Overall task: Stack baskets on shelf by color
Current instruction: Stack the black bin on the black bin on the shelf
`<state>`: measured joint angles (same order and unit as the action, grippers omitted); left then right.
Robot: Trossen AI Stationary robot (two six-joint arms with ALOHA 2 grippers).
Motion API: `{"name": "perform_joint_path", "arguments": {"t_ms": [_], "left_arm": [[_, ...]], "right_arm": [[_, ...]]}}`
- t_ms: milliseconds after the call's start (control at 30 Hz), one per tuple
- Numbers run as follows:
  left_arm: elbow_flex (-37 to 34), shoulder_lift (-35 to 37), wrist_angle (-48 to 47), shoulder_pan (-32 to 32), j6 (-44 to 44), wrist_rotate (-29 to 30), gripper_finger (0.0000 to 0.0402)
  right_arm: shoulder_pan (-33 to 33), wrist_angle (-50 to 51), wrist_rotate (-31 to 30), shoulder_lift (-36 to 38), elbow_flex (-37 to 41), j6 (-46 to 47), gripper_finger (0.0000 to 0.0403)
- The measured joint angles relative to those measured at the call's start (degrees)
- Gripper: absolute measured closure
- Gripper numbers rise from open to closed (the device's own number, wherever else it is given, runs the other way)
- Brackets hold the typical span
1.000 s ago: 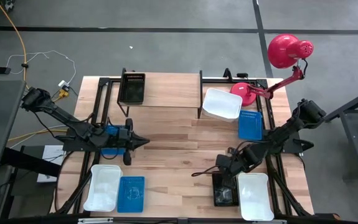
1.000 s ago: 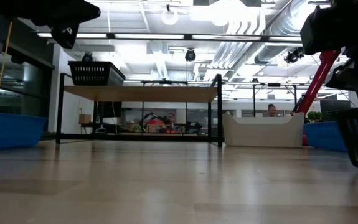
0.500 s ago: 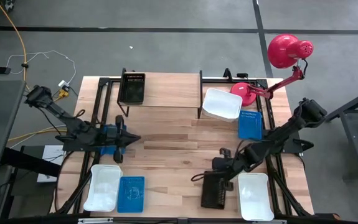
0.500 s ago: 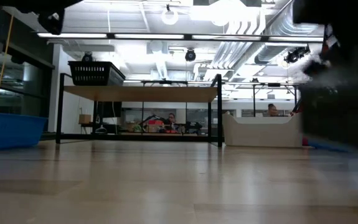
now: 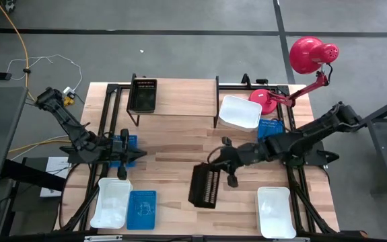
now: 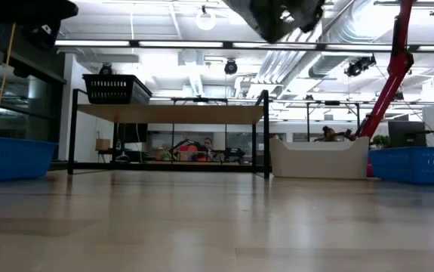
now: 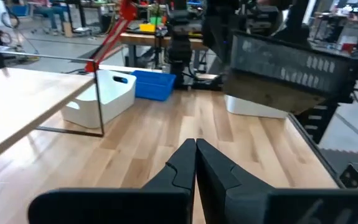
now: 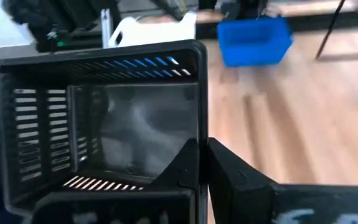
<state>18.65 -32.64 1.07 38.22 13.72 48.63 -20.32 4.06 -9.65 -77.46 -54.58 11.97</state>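
We've got a black basket pinched in the right gripper, fingers clamped on its rim, held above the middle of the table, tilted; the low view shows it hanging well clear of the tabletop. In the right wrist view the fingers grip the basket wall

Second black basket sits on the left end of the shelf. White basket is on the table at the shelf's right end, blue basket just beside it. Another white basket is near the front right edge. A white basket and a blue one lie side by side at front left

Left gripper is over the table's left side, fingers pressed together, holding nothing; its wrist view shows the closed fingertips. Red lamp stands at the back right corner
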Motion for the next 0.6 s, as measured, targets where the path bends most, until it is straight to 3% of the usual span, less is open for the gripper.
{"name": "perform_joint_path", "arguments": {"t_ms": [300,600], "left_arm": [[0.0,-0.85,1.39,0.52,1.13,5.04,0.0402],[0.0,-0.86,3.09,0.52,1.11,4.65,0.0401]], "right_arm": [[1.45,1.28,-6.9,-0.12,-2.05,-3.87,0.0402],[1.16,1.18,-13.38,-0.12,-2.05,-4.56,0.0403]]}}
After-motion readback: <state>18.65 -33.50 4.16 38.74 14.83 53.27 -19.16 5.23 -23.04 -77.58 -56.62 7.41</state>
